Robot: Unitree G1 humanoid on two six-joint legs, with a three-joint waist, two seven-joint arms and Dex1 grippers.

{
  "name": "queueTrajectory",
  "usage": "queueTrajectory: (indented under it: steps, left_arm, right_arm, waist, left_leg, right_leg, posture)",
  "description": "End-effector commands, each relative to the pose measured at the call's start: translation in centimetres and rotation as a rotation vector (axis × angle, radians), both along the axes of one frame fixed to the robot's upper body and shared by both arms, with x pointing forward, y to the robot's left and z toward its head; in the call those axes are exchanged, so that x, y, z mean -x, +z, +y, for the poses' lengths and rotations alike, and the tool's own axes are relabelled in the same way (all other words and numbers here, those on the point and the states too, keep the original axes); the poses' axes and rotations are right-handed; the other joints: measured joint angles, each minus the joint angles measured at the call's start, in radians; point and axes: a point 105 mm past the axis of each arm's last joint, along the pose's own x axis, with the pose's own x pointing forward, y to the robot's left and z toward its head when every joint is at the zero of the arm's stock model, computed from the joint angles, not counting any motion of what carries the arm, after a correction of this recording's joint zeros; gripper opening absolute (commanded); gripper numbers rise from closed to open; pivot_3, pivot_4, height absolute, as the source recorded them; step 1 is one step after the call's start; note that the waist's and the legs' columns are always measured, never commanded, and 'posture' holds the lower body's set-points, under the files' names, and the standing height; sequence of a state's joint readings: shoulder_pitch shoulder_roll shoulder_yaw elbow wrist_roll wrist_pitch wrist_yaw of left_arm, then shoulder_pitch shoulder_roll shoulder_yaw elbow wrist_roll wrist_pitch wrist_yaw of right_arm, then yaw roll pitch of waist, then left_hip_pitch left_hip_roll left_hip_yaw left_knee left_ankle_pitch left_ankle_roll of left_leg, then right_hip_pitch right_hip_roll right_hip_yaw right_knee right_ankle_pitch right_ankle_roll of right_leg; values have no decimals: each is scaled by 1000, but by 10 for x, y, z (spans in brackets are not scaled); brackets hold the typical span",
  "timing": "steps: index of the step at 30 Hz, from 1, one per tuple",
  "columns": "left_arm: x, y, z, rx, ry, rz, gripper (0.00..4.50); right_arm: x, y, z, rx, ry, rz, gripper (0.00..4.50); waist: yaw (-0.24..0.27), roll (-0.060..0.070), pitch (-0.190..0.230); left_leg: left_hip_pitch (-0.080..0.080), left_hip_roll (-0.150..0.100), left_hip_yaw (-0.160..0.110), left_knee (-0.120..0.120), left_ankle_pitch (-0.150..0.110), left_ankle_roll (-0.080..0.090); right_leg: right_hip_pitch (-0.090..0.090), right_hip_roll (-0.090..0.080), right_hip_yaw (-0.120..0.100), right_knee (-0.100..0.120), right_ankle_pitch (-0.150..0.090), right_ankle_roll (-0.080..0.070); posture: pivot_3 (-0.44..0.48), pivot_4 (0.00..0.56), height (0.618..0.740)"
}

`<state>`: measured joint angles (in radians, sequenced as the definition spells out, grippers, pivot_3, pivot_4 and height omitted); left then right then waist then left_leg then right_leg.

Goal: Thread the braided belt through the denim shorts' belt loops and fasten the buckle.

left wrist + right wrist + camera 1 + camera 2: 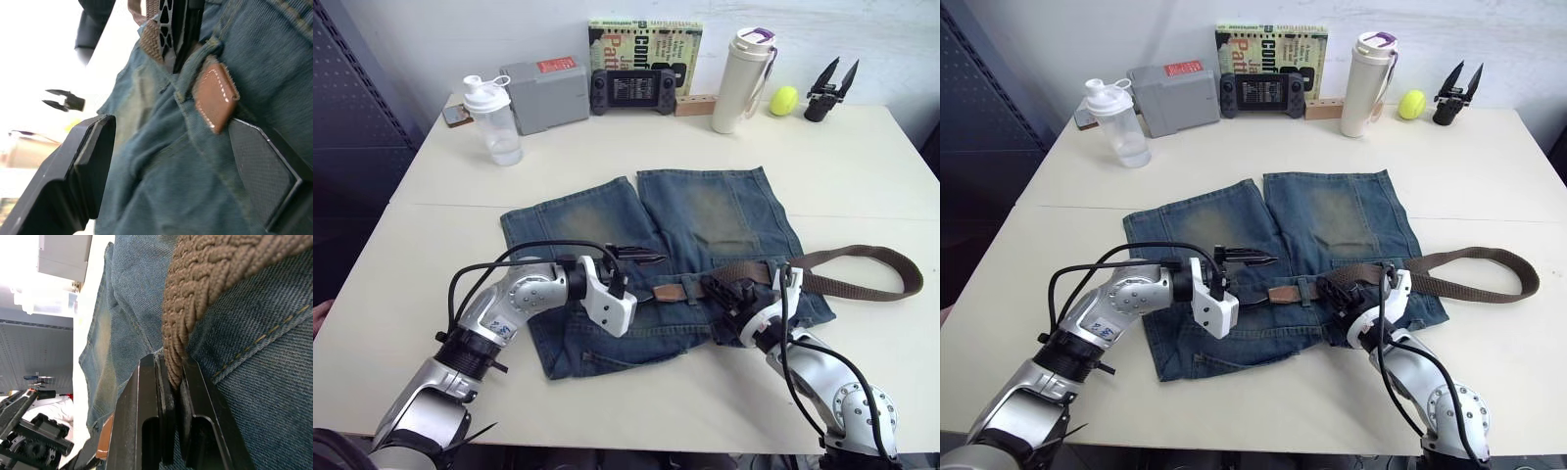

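The denim shorts lie flat on the white table, waistband nearest me. The braided belt runs along the waistband and loops out over the table to the right. Its brown leather tip pokes out from under a belt loop. My left gripper is open over the waistband, one finger right beside the tip and not touching it. My right gripper is shut on the braid just right of that loop. The buckle is hidden.
Along the table's far side stand a clear shaker bottle, a grey box, a game controller, a book, a white tumbler, a tennis ball and a spare black gripper.
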<state>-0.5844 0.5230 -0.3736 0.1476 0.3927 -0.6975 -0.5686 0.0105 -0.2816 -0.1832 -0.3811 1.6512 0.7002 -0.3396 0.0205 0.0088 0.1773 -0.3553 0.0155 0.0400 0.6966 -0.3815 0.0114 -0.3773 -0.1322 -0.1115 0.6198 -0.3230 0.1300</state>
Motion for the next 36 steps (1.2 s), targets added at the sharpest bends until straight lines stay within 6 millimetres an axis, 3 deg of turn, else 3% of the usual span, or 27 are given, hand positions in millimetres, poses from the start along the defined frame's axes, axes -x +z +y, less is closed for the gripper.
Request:
queueTrajectory:
  steps: [1,15,16,18,24,33,34,36]
  left_arm:
    - [2,3,-6,2,-47,-74,3952]
    - [7,-9,-13,-26,-99,-90,3952]
    - [7,-9,-13,-27,-103,-90,3437]
    - [8,-9,-14,-27,-109,-90,2841]
    - [10,-15,-13,-56,-119,-77,83]
    - [4,-14,-9,-68,-88,-89,35]
    - [3,-14,-9,-68,-86,-91,0]
    - [2,-13,-8,-65,-81,-92,0]
  right_arm:
    - [5,-3,11,-23,37,15,0]
    - [5,0,11,-19,32,4,0]
    - [6,0,11,-18,34,3,0]
    - [6,0,11,-19,33,4,0]
    - [7,-1,11,-18,28,4,0]
    - [4,11,1,-22,-16,-16,0]
    - [4,15,-2,-28,-28,-23,662]
    - [7,30,-5,-75,-18,-68,1110]
  waist:
    - [0,0,0]
    - [0,0,0]
    - [0,0,0]
    - [0,0,0]
    - [1,0,0]
    - [1,0,0]
    - [1,0,0]
    - [1,0,0]
  left_leg:
    - [0,0,0,0,0,0]
    - [0,1,0,0,0,0]
    - [0,1,0,0,0,0]
    - [0,1,0,0,0,0]
    - [0,1,0,0,0,0]
    - [0,1,0,0,0,0]
    - [0,1,0,0,0,0]
    - [0,1,-1,0,0,0]
  right_leg:
    - [0,0,0,0,0,0]
    - [0,-1,-1,0,0,0]
    - [0,-1,-1,0,0,0]
    - [0,-1,-1,1,0,0]
    - [0,-1,-1,0,0,0]
    - [0,-1,-1,0,0,0]
    - [0,-1,-1,0,0,0]
    - [0,-1,-1,0,0,0]
  posture:
    - [0,150,731]
    - [0,150,731]
    - [0,150,731]
    - [0,150,731]
    - [0,150,731]
    - [0,150,731]
    - [0,150,731]
    - [0,150,731]
